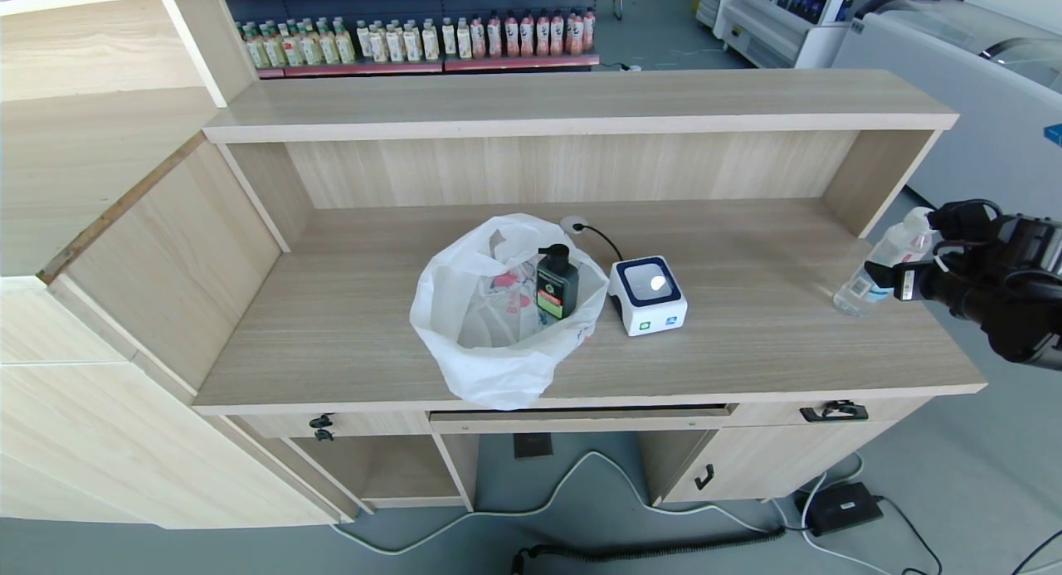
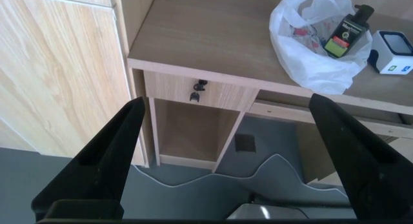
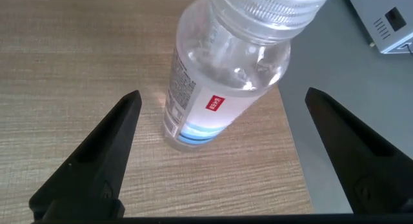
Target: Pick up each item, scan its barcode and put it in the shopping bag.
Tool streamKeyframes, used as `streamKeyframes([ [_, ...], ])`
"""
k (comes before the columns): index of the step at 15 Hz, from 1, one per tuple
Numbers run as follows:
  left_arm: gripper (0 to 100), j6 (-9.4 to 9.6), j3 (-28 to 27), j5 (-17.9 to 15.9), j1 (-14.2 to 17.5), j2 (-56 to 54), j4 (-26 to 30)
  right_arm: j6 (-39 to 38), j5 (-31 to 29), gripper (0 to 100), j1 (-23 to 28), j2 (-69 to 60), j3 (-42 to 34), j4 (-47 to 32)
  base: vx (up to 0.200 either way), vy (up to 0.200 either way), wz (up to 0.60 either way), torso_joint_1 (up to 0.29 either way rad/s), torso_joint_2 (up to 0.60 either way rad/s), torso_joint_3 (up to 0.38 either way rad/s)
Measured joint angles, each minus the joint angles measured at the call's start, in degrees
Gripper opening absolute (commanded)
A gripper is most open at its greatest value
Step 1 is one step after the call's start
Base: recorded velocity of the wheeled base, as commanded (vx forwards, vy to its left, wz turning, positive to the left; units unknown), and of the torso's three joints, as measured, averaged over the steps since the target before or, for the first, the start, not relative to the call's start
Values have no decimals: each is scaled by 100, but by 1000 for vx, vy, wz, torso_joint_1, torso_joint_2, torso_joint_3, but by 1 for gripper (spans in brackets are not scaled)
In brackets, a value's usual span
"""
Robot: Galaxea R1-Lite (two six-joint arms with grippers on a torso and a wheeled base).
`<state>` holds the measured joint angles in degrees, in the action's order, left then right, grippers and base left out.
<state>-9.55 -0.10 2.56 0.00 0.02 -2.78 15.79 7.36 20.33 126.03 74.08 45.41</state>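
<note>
Step in hand: pickup of the second item. My right gripper (image 3: 224, 98) is at the right end of the counter (image 1: 747, 343) with its fingers wide apart, one on either side of the water bottle (image 1: 881, 264). Neither finger appears to touch it, so I judge the grasp not yet made.

The water bottle stands near the counter's right edge, well apart from the scanner (image 1: 648, 295) and the shopping bag (image 1: 440, 309). It is clear plastic with its cap on and a label round the lower body. I cannot tell how full it is.

My left gripper (image 2: 227, 100) is held high, off the counter's near left corner, fingers apart and holding nothing.

Containers: the shopping bag sits mid-counter, mouth open upward, just left of the scanner. A dark pump bottle (image 1: 556, 286) stands upright inside it against the right wall, so I judge one item done. There is red print beside it that I cannot tell apart from the bag's own marking.

Next move, in my judgement:
- Close on the bottle's body above the label.
- Lift it and carry it left to the scanner's window, with the label's barcode turned toward the glass.
- Lower it into the bag clear of the pump head.

Risk: a smooth round bottle may roll or slip if it is pinched off-centre.
</note>
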Motion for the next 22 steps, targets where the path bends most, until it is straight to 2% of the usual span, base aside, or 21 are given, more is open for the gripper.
streamKeyframes([
  [22,100,0,0,-2,0,0,0,0,0,100,-187,834,1034,-20,0,0,0,0,0,0],
])
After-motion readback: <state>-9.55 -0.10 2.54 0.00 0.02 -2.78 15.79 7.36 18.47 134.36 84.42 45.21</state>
